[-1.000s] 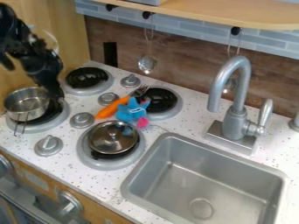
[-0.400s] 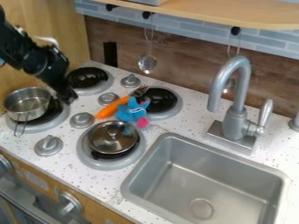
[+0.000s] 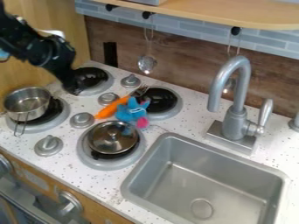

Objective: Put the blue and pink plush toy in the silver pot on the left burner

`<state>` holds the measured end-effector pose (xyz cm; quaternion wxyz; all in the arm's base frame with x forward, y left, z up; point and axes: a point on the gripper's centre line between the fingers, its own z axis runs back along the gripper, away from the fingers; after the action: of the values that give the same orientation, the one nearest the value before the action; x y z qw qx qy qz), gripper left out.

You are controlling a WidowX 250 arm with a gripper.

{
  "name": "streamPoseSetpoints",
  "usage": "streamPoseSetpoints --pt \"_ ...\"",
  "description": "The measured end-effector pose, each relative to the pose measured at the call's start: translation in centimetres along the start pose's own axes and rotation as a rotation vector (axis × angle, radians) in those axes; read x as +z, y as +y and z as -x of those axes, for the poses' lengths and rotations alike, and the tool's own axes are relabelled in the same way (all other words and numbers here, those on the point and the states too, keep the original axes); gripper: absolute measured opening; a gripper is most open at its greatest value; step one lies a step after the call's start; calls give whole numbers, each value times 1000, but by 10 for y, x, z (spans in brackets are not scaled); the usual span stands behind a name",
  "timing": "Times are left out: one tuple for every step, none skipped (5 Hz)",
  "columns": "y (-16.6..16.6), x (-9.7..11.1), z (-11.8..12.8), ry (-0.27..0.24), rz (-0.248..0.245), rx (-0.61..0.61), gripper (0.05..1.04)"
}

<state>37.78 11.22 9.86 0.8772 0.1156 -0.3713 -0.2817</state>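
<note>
Camera view: tool [image 3: 74, 90] hangs by burner rim [image 3: 105, 89], apart from pot [image 3: 27, 104]; I cannot tell if it's open.

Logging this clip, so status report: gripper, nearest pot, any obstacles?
Gripper low by the far burner. Silver pot on the next burner, clear of gripper. Possible obstacles: blue toy, orange item beside it.

Burners on L of counter [image 3: 166, 122], sink [image 3: 201, 188] on R, faucet [image 3: 235, 118] behind sink. Pot [image 3: 27, 104] on front-L burner [image 3: 38, 127]; bowl or lid [image 3: 112, 137] on front-R burner [image 3: 108, 162]. Plush toy [image 3: 132, 111] btwn that & rear-R burner [image 3: 174, 109], orange item just L of toy. Knobs [image 3: 81, 120] in row btwn L & R burners. Ladle [image 3: 147, 64] hangs under shelf [image 3: 204, 13], behind burners.
</note>
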Motion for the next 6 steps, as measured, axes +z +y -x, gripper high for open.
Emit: streamPoseSetpoints --pt "-24 -28 -13 -1 81 -68 1002" --pt "-32 -43 -19 -4 111 -91 1002" --pt "-45 -59 -27 6 138 -145 1002" --pt "-49 -71 -32 3 128 -167 1002" --pt "-47 -83 -40 -18 98 -195 1002" --pt "-47 -97 -44 -9 88 -219 1002"
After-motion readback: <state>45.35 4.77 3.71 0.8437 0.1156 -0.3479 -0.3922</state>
